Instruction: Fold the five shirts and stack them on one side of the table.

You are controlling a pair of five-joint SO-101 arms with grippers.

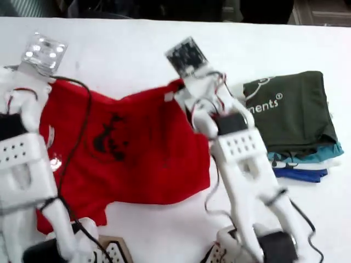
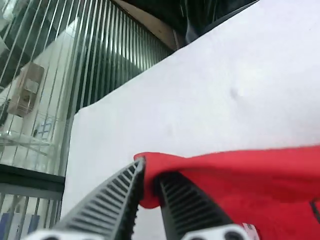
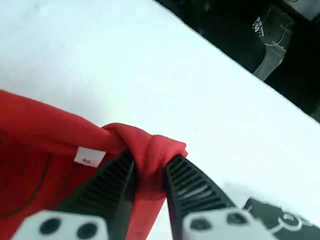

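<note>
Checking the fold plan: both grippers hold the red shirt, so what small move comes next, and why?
Probably lift both corners together and draw them toward the near edge: the left gripper and right gripper each pinch a far corner of the red shirt, which lies spread, unfolded.

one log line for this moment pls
left claw: shut on red shirt corner | right claw: shut on red shirt edge | red shirt: unfolded on table | folded stack: apart, untouched

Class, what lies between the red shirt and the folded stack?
In the high view, the right arm stands between red shirt and folded stack.
</note>
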